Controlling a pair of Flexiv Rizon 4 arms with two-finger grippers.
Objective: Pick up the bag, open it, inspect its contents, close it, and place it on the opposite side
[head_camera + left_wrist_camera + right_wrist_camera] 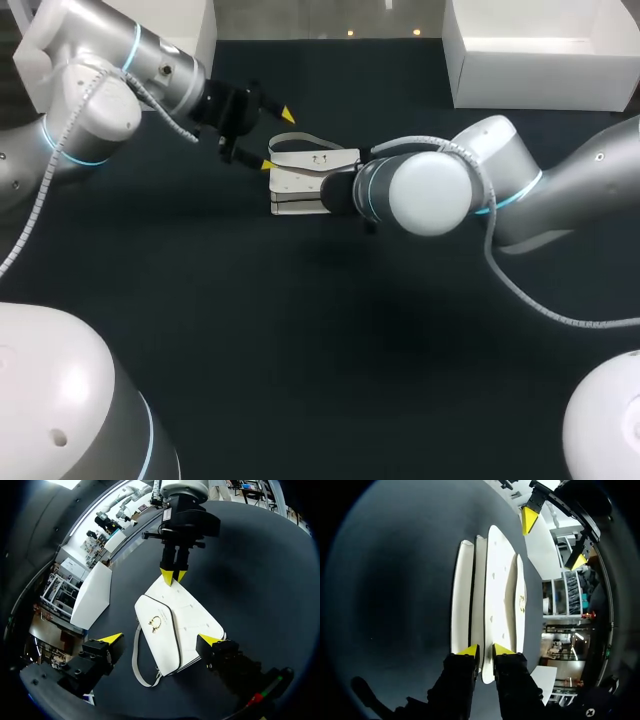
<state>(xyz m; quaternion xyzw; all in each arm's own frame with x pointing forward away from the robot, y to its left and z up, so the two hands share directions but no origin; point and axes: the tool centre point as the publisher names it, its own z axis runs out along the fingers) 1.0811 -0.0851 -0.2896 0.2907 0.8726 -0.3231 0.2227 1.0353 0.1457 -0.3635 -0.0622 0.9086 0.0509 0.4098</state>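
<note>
A white bag (310,180) with a gold clasp (156,624) and a loose strap (136,660) lies flat on the dark table (300,340). My left gripper (277,140) hovers over the bag's left end, its fingers wide open; in the left wrist view the bag (180,625) lies between and ahead of that gripper (161,639). My right gripper (486,651) comes in from the right. Its two yellow tips stand close together, pinching a thin edge panel of the bag (497,580). In the left wrist view that right gripper (173,575) meets the bag's far edge.
A white open box (540,50) stands at the table's back right, and another white box (92,597) at the back left. My right arm's wrist (430,190) hides its fingers in the head view.
</note>
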